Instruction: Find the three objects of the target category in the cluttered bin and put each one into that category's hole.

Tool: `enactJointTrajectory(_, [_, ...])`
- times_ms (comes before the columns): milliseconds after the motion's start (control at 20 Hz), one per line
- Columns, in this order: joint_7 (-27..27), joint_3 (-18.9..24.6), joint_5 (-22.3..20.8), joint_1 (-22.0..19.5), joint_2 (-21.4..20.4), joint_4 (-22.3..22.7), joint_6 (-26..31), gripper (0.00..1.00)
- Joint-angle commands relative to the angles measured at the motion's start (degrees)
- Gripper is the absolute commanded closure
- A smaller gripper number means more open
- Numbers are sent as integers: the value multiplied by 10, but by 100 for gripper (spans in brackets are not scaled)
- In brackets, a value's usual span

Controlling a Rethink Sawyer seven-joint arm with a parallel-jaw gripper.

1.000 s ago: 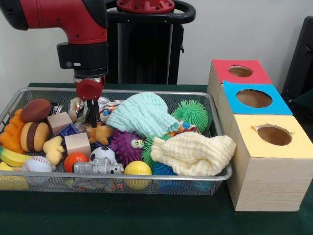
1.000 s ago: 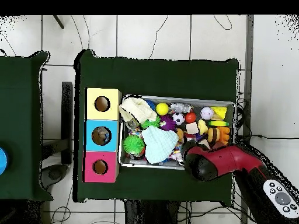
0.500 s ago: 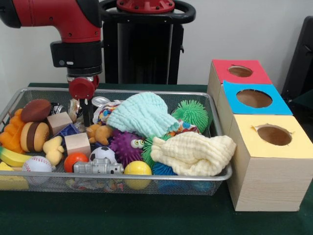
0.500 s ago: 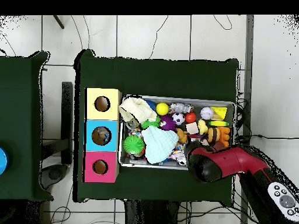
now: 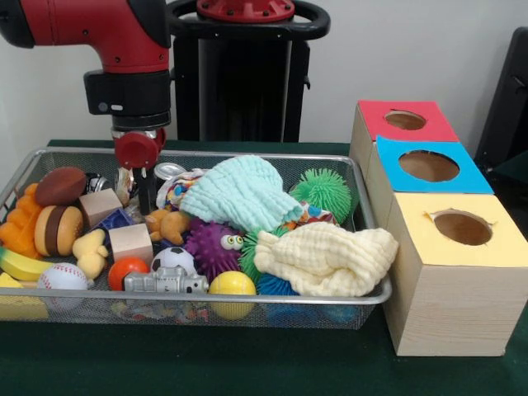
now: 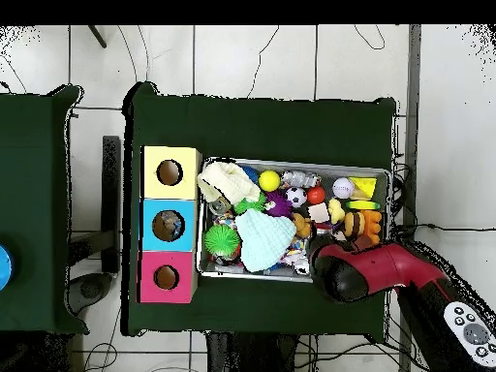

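Note:
My gripper (image 5: pixel 142 198) hangs low over the back left of the wire bin (image 5: pixel 330 157), just above a brown toy bear (image 5: pixel 167 224) and beside a silver can (image 5: pixel 169 172). The bin is piled with toys: a mint cloth (image 5: pixel 239 194), a yellow cloth (image 5: pixel 326 260), a green spiky ball (image 5: pixel 323 190), a purple spiky ball (image 5: pixel 213 246), wooden blocks (image 5: pixel 130 242), a hamburger (image 5: pixel 58 229) and small balls. In the overhead view the red arm (image 6: pixel 373 271) covers the gripper at the bin's (image 6: pixel 291 161) lower right corner.
Three wooden boxes stand beside the bin, each with a round hole: red top (image 5: pixel 406 120), blue top (image 5: pixel 429 166), yellow top (image 5: pixel 462 228). The overhead view shows them as yellow (image 6: pixel 170 172), blue (image 6: pixel 169 225) and red (image 6: pixel 166 277). Green cloth covers the table.
Over the last second the arm shifted left in the front view, away from the bear and toward the bin's back left. It has barely moved in the last half second.

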Motion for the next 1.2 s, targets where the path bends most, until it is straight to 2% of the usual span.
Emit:
enactJointTrajectory(50, [-28, -33, -57, 22, 17, -74, 45, 0])
enactJointTrajectory(500, [22, -77, -82, 69, -6, -81, 36, 0])
enactJointTrajectory(800, [24, -102, -79, 77, 9, -98, 47, 0])
enactJointTrajectory(1200, [-9, -119, -46, 79, 38, -111, 102, 0])
